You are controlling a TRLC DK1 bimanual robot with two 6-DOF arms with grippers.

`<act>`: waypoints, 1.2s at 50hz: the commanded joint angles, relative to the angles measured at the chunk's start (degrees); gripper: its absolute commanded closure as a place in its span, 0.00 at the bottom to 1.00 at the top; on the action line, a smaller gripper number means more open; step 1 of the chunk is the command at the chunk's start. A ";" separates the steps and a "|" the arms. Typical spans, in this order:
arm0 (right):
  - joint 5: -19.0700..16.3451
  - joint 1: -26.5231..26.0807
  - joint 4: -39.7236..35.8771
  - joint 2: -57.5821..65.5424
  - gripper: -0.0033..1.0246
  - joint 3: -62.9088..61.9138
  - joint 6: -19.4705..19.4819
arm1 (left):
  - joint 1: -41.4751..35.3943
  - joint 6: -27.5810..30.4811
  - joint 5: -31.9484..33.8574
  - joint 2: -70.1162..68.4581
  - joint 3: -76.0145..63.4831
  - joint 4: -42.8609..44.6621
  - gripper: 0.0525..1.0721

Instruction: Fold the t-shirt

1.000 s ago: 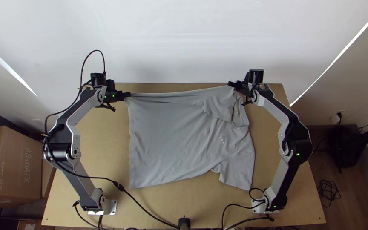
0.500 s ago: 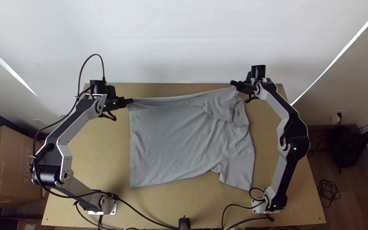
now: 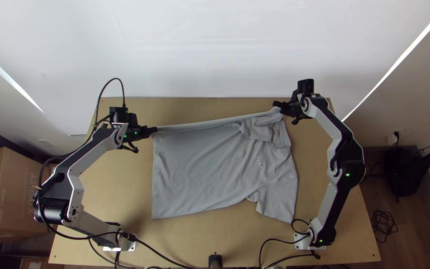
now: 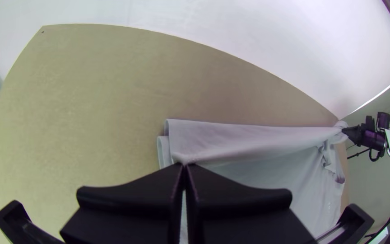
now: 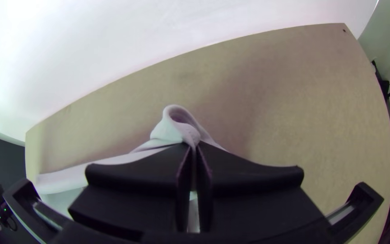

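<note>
The grey t-shirt (image 3: 200, 169) lies mostly spread on the table (image 3: 120, 194), its hem end by the left gripper (image 3: 155, 130) and its collar (image 3: 278, 137) toward the right. The left gripper's fingers are closed together on a pinch of cloth near the far hem corner. The right gripper (image 3: 276, 105) has its fingers nearly together too, nipping a small looped bunch at the far shoulder end. Between them the far side runs in a taut strip.

This looks like an early lengthwise fold, with the far side being brought over the body. The next move probably calls for both arms to carry that strip toward the near side at the same pace, lay it flat, then let go; uneven travel could skew the fold or bunch the cloth by the collar.

Small pale lettering (image 3: 259, 161) sits on the shirt's chest, and a cardboard box (image 3: 11, 192) beside the table bears faint print.
</note>
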 commanded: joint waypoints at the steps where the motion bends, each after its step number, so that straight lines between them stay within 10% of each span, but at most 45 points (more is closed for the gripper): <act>1: 0.34 -0.96 -0.44 -3.18 0.97 -3.51 -1.34 | -0.57 -1.80 -0.70 -2.32 -2.77 1.74 0.98; 40: -0.54 1.94 1.23 -11.97 0.97 -21.52 -1.43 | -2.85 -2.59 -3.07 -7.95 -19.47 10.62 0.98; 48: -0.54 2.29 0.96 -13.28 0.66 -22.84 -1.51 | -2.33 -1.36 -4.30 -7.86 -20.17 11.41 0.97; 55: -0.54 1.33 0.96 -15.04 0.51 -22.84 -1.51 | -0.83 0.31 -4.30 -8.92 -20.35 12.64 0.85; 60: -0.54 0.10 0.87 -17.68 0.40 -23.19 -1.95 | -0.31 2.24 -3.95 -9.97 -20.08 12.46 0.51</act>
